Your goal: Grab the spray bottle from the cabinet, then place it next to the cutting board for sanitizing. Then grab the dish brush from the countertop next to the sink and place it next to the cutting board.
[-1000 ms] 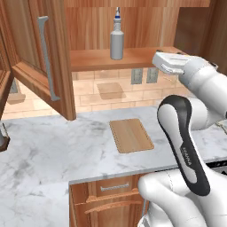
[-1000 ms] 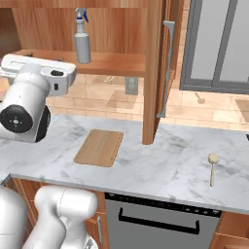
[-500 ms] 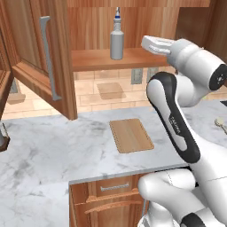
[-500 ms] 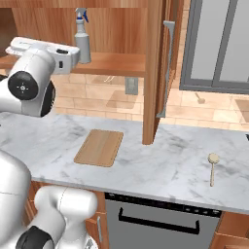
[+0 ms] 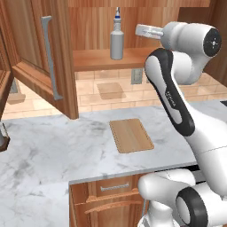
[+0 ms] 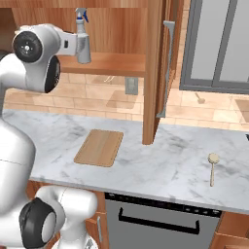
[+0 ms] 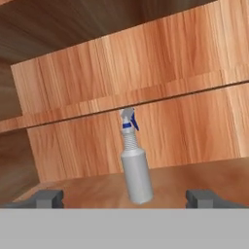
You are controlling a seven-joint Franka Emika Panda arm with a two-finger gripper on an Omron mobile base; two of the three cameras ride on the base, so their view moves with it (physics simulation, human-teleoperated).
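Standing over the countertop [image 5: 53,150], I am seeing the cutting board [image 5: 131,135] around the middle of its depth. Beyond, in the cabinet [image 5: 95,58], the spray bottle [image 7: 134,168] is standing upright mid-shelf, my gripper [image 7: 125,198] spread wide before it, touching nothing. No readable writing.

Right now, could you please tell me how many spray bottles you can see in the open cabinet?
1: the spray bottle stands upright on the cabinet shelf, straight ahead of the open fingers. Others could be hidden behind the door.
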